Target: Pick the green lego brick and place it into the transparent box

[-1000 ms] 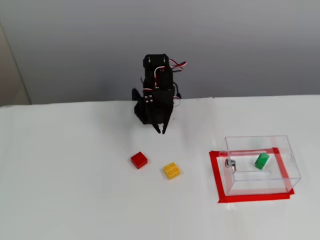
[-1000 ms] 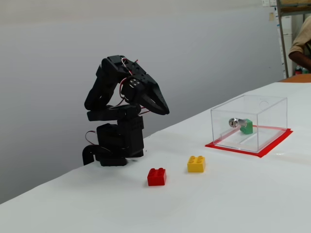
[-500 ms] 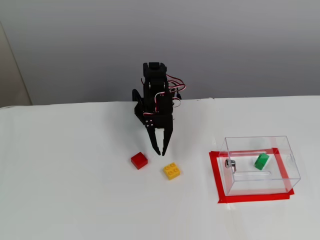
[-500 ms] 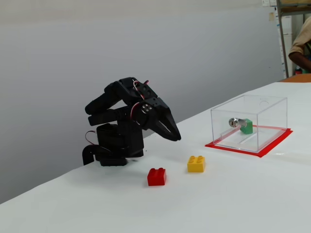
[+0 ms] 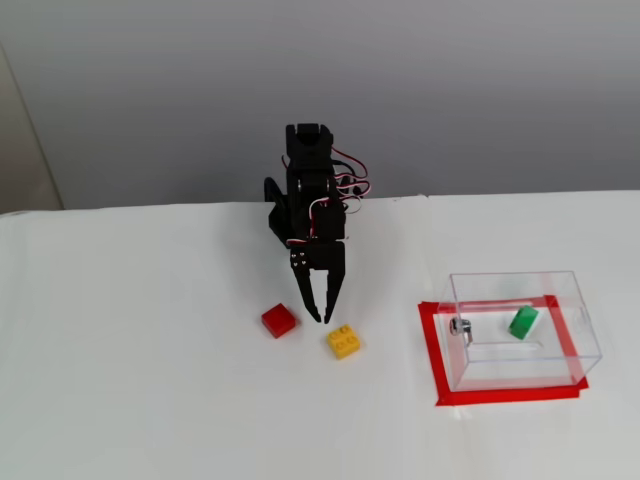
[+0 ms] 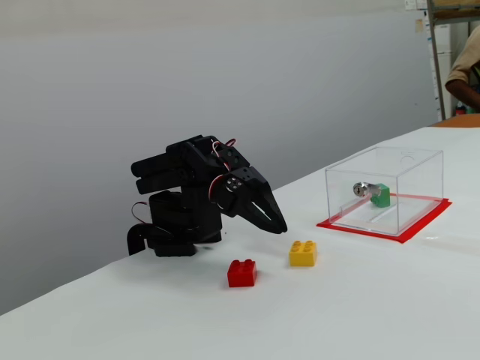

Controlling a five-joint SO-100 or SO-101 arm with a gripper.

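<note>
The green lego brick [image 5: 523, 322] [image 6: 382, 195] lies inside the transparent box [image 5: 560, 290] [image 6: 405, 161], beside the box's small metal fitting [image 5: 459, 326] [image 6: 361, 189]. My black gripper [image 5: 321, 317] [image 6: 281, 227] hangs well to the left of the box in both fixed views, tips pointing down toward the table. It hovers between the red brick [image 5: 279, 320] [image 6: 242, 273] and the yellow brick [image 5: 344, 341] [image 6: 303, 253]. The fingers are nearly together and hold nothing.
The box stands on a frame of red tape [image 5: 432, 355] [image 6: 420, 227] on the white table [image 5: 150, 400]. The arm's base [image 6: 180, 225] sits at the table's far edge against a grey wall. A person's arm [image 6: 463, 71] shows at the far right.
The arm has reached forward and lowered, bringing the gripper from up near its base down to just above the table between the red and yellow bricks. The bricks and box have not moved.
</note>
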